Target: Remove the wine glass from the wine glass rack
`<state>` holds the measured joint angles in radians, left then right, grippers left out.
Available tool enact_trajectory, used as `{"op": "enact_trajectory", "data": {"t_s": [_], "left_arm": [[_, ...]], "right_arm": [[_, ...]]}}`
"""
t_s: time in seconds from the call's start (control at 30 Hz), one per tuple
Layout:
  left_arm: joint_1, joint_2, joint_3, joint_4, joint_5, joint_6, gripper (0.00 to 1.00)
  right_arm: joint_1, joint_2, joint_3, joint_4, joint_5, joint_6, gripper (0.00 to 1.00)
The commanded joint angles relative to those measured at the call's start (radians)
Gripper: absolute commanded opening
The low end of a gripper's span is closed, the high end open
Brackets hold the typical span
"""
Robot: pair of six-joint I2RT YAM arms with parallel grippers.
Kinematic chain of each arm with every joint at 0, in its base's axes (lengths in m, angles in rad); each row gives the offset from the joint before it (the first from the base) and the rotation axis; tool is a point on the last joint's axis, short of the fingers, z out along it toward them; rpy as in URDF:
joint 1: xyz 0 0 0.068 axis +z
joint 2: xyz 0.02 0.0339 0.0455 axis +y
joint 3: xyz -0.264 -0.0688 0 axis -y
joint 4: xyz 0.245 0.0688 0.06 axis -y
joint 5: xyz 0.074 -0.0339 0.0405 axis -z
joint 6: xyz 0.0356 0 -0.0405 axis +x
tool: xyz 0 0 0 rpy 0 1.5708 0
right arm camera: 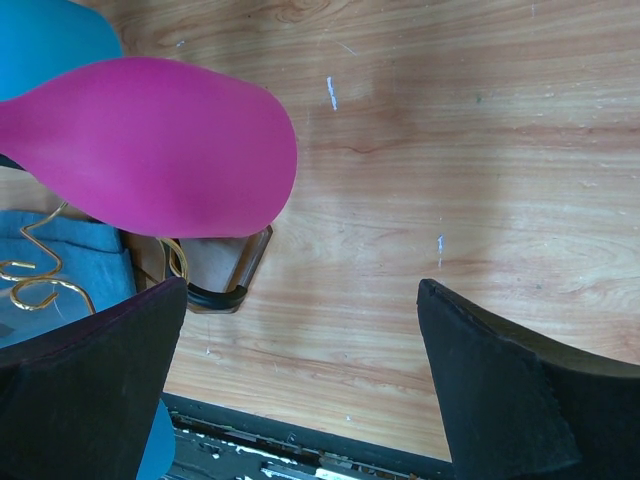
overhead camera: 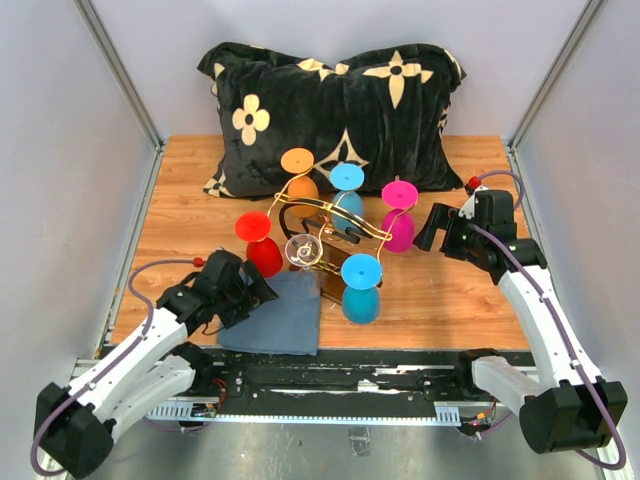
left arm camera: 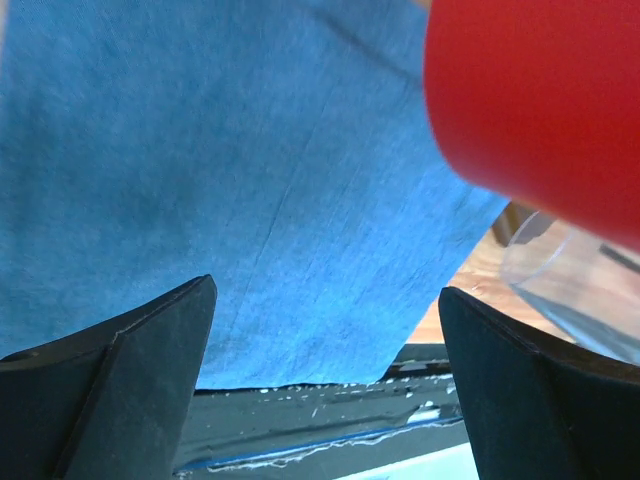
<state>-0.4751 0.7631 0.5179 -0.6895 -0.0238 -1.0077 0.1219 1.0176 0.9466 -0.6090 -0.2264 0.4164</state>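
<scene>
Wine glass rack [overhead camera: 368,232] sits mid-counter [overhead camera: 450,295]. The glasses appear to hang bowl-down from its rails, so each long axis runs roughly vertical, foot on top. Left fingers [left arm camera: 130,380] are spread wide and empty, low over the blue cloth [overhead camera: 285,320] at the rack's front-left. Red glass [overhead camera: 262,248] is just beside them, ahead and off toward the right-hand finger in the left wrist view, with the clear glass [overhead camera: 302,250] just beyond it. Right fingers [right arm camera: 500,380] are also spread and empty at the rack's right side. Magenta glass [overhead camera: 398,218] lies ahead-left of them, near but apart. The task doesn't say which glass. Judgement: the left arm is nearer, so the red glass is its likely target. The fingers would need to shift sideways to straddle the bowl, then slide the foot off the rail.
</scene>
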Motion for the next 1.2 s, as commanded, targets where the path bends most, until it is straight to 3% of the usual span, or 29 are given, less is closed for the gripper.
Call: {"op": "enact_trajectory", "data": {"t_s": [0.0, 0.27, 0.43, 0.5, 0.67, 0.83, 1.0, 1.17], "left_arm": [[-0.119, 0.051, -0.042, 0.017, -0.081, -0.164, 1.00], [-0.142, 0.168, -0.102, 0.123, -0.062, -0.274, 1.00], [-0.120, 0.100, -0.088, 0.067, -0.165, -0.391, 1.00], [-0.036, 0.058, -0.079, 0.030, -0.169, -0.403, 1.00], [0.262, 0.026, -0.091, 0.075, -0.003, -0.278, 1.00], [0.427, 0.094, -0.009, 0.066, 0.015, -0.158, 1.00], [0.428, 0.099, 0.131, -0.020, 0.037, -0.075, 1.00], [0.356, 0.015, 0.069, -0.035, 0.115, -0.127, 1.00]], "right_arm": [[0.013, -0.040, -0.021, 0.021, -0.012, 0.003, 0.98], [0.013, -0.078, -0.032, 0.011, 0.013, -0.020, 0.98], [0.012, -0.102, -0.024, -0.003, 0.042, -0.031, 0.98], [0.012, -0.113, -0.020, -0.007, 0.055, -0.036, 0.98], [0.000, -0.127, 0.004, -0.018, 0.044, -0.055, 0.98], [-0.013, -0.149, 0.021, -0.036, 0.059, -0.075, 0.98], [-0.022, -0.167, 0.015, -0.044, 0.084, -0.088, 0.98], [-0.024, -0.143, 0.000, -0.017, 0.075, -0.079, 0.98]]}}
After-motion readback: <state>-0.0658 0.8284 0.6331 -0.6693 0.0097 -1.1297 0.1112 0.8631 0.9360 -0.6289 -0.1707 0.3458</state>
